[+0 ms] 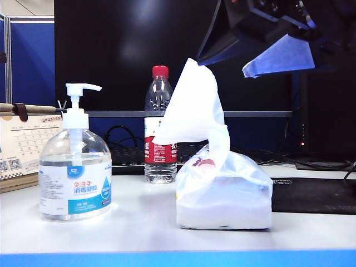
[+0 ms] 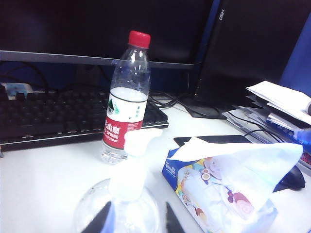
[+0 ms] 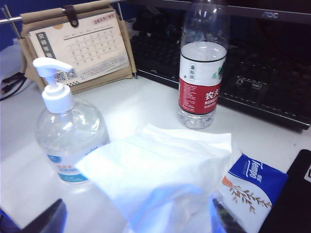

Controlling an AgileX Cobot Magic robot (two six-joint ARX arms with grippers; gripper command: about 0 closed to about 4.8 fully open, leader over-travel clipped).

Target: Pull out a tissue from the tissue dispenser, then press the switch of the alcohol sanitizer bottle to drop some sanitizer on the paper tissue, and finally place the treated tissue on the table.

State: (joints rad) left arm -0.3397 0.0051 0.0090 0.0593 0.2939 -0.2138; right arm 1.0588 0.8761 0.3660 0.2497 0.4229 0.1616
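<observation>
The tissue dispenser lies on the white table, and one white tissue stands up out of its top. My right gripper hangs open just above and to the right of the tissue's tip. In the right wrist view the tissue rises between the gripper's widely spread fingers, with nothing clamped. The alcohol sanitizer bottle stands at the left with its white switch on top. My left gripper is part open in front of that bottle, short of the switch.
A red-capped water bottle stands behind, between bottle and dispenser. A desk calendar is at the far left. A keyboard and monitor lie at the back. A black mat and cables are at the right.
</observation>
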